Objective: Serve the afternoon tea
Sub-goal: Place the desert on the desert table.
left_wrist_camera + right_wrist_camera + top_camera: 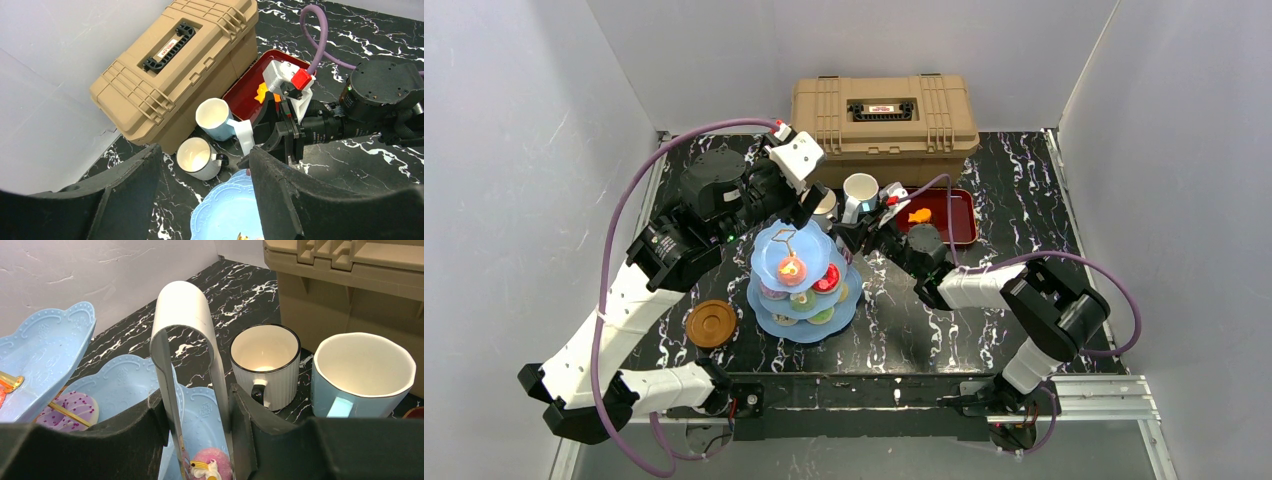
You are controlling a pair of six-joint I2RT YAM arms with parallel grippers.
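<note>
The light-blue three-tier cake stand (802, 275) holds several toy donuts and cakes. My right gripper (197, 425) is shut on metal tongs (182, 305), which pinch a pink cake (212, 465) just above a lower tier (125, 380). A purple donut (75, 407) lies on that stand. The white mug (267, 365) and the light-blue mug (362, 375) stand side by side behind the stand, in front of the toolbox. My left gripper (202, 165) is open and empty, above the stand's top tier (225, 215) and near the white mug (197, 157).
The tan toolbox (884, 115) stands at the back. The dark-red tray (944, 215) to its front right holds an orange toy (918, 214). A round brown saucer (712, 323) lies left of the stand. Both arms crowd the stand's back side.
</note>
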